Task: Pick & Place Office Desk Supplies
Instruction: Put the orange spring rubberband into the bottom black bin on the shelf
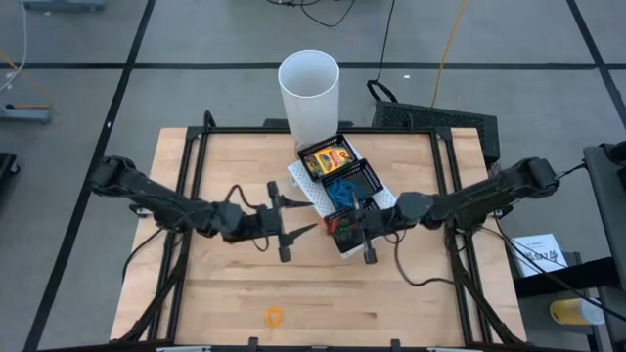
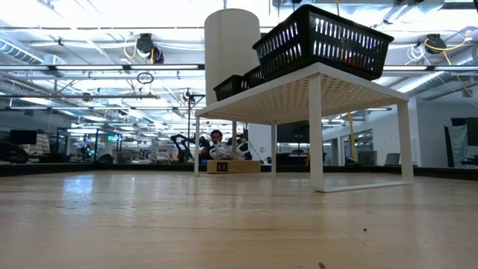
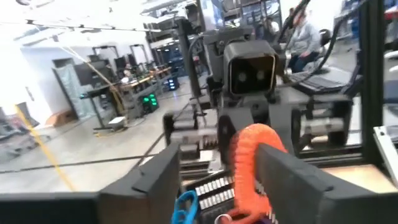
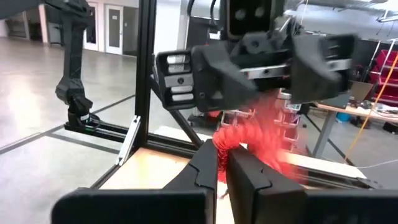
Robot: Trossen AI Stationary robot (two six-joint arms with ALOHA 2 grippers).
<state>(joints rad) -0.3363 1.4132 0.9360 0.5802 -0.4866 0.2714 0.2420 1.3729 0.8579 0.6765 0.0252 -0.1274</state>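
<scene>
My two grippers meet tip to tip above the table's middle, just near of the black mesh tray (image 1: pixel 354 182). My right gripper (image 4: pixel 225 151) (image 1: pixel 342 233) is shut on a bunch of rubber bands (image 4: pixel 233 134), mostly orange-red (image 3: pixel 252 165). My left gripper (image 3: pixel 217 152) (image 1: pixel 311 229) is open, one finger on either side of that bunch. A yellow-and-green crayon box (image 1: pixel 330 158) and blue bands (image 1: pixel 342 192) lie in the tray. A lone orange band (image 1: pixel 274 316) lies flat near the table's near edge. My right gripper pinches the orange-red bands (image 4: pixel 222 138) between its two fingers, coming level from the table's right. The bunch is lifted clear of the table, and loops hang below the fingers. My left gripper stands around the same bunch; the bands lie close to one finger (image 3: pixel 280 171), and I cannot tell whether they touch.
The tray sits on a white perforated stand (image 2: pixel 321 90) (image 1: pixel 384 202) right of centre at the far side. A tall white cup (image 1: pixel 309 90) (image 2: pixel 228 52) stands behind it. Bare wood (image 1: pixel 225 284) lies left and near. Black frame rails (image 1: pixel 196 166) run along the table's sides.
</scene>
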